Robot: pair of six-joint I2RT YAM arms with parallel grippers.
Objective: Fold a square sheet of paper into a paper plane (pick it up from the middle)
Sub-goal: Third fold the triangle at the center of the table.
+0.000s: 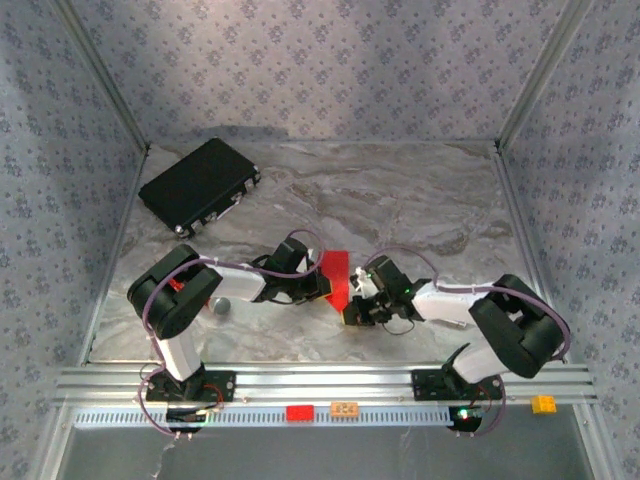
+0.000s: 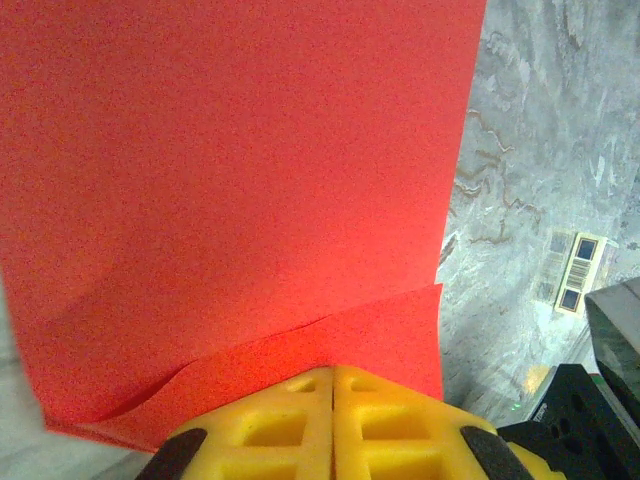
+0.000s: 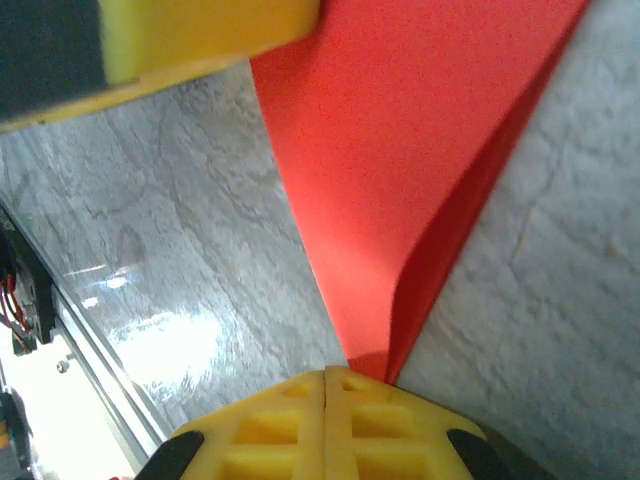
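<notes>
Marbled table [image 1: 420, 200], red paper [image 1: 337, 280], patterned walls [image 1: 330, 70]

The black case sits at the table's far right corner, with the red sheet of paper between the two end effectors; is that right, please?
Not quite: the top external view shows the black case at the far left corner, not the right. The red sheet of paper does lie between the left end effector and the right end effector.

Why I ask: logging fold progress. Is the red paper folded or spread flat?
Folded: in the left wrist view one layer of the paper laps over another; the right wrist view shows a doubled edge.
</notes>
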